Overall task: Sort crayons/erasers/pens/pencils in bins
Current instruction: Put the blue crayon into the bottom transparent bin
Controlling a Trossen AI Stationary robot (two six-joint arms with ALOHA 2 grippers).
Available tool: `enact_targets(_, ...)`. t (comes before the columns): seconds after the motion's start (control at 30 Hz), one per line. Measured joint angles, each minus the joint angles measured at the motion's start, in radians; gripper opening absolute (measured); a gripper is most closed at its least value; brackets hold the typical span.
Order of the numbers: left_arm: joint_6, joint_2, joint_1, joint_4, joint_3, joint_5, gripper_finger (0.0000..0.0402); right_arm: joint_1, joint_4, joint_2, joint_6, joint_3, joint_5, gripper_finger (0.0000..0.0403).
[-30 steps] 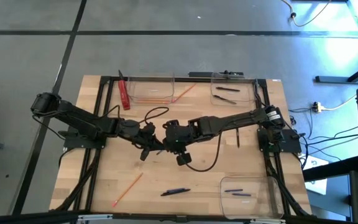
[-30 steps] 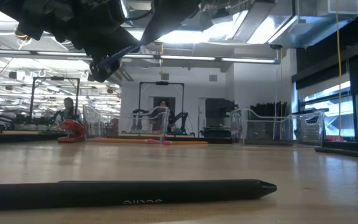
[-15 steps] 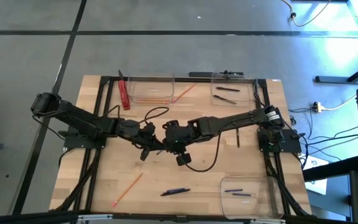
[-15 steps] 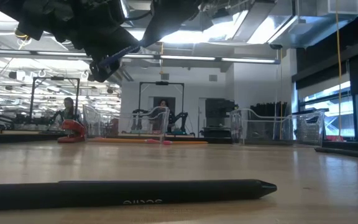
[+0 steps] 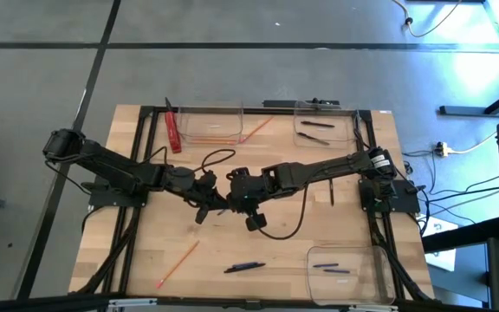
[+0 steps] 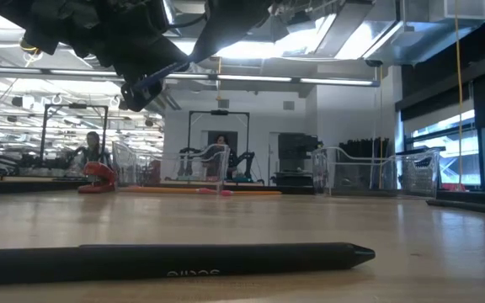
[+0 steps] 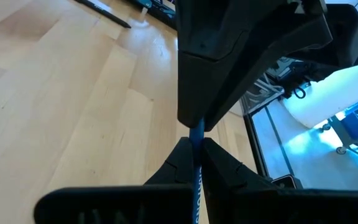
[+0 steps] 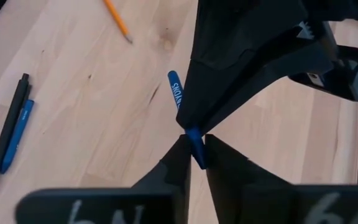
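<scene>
My two grippers meet over the middle of the table, each shut on the same blue crayon (image 8: 176, 90). My left gripper (image 5: 208, 206) comes in from the table's left and my right gripper (image 5: 236, 201) from its right. The crayon also shows between my left fingers (image 7: 196, 183), and its end shows high in the low view (image 6: 146, 85). A black pen (image 6: 175, 259) and a blue one (image 5: 243, 267) lie on the table near the front edge. An orange pencil (image 5: 178, 263) lies at the near left. My left gripper pinches the blue crayon's shaft (image 7: 196, 168) between its two fingers, and the crayon runs along them. The crayon is lifted clear of the table. My right gripper's body hides the crayon's far end in my left wrist view. My right gripper pinches the blue crayon near one end (image 8: 196, 142) between its two fingertips, coming from the table's right. The crayon runs on past my left gripper's finger, and its printed end (image 8: 175, 87) sticks out beyond. The crayon is clear of the table.
A clear bin (image 5: 210, 126) with pencils stands at the far middle, with a pencil (image 5: 258, 128) lying beside it. A bin (image 5: 326, 128) with dark pens stands at the far right and a bin (image 5: 346, 269) with pens at the near right. A red bar (image 5: 173, 130) lies at the far left.
</scene>
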Motion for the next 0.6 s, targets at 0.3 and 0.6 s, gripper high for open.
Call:
enact_targets(0.3, 0.000, 0.000, 0.000, 0.000, 0.000, 0.001, 0.0000, 0.000, -0.001, 0.000, 0.000, 0.000, -0.001, 0.0034)
enact_targets(0.6, 0.000, 0.000, 0.000, 0.000, 0.000, 0.000, 0.0004, 0.000, 0.000, 0.000, 0.000, 0.000, 0.000, 0.0031)
